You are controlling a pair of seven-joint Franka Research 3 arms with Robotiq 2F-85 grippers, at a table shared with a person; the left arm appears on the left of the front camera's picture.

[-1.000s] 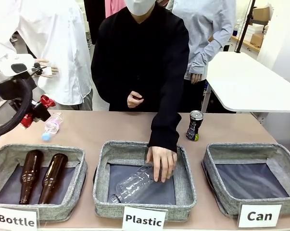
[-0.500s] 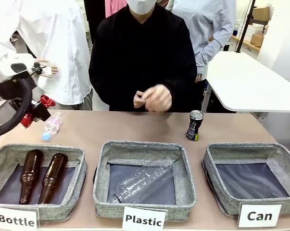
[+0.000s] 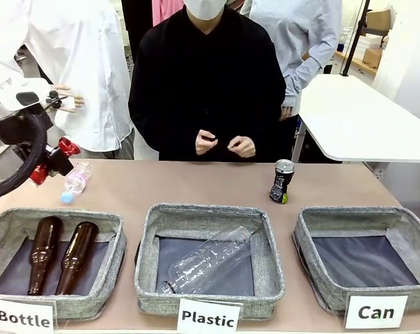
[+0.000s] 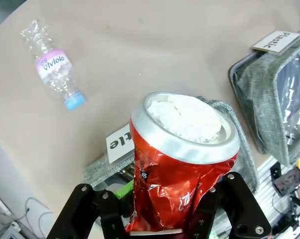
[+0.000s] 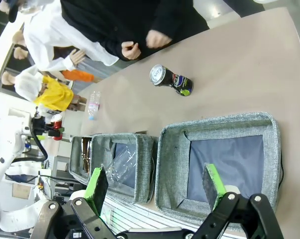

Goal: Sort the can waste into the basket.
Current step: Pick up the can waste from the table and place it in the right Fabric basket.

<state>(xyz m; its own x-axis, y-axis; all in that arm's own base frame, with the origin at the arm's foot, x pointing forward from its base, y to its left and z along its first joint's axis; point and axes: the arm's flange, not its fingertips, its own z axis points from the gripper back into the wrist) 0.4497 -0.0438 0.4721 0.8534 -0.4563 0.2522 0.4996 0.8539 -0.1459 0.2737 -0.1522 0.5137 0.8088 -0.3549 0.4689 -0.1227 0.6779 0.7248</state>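
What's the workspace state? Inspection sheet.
Surface: tan table, no spills seen.
Job's things: crushed red can in left gripper; black can upright on table; Can basket holds no can.
Clutter: small water bottle lying on table; brown bottles in Bottle bin; clear bottle in Plastic bin.
Grippers: left shut on that can; right gripper open above Can basket.
Cables: black cable loop beside left arm.
Surroundings: person at far side, hands off table.

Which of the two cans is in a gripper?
The crushed red can, clamped in the left gripper; the slim black can stands free on the table.
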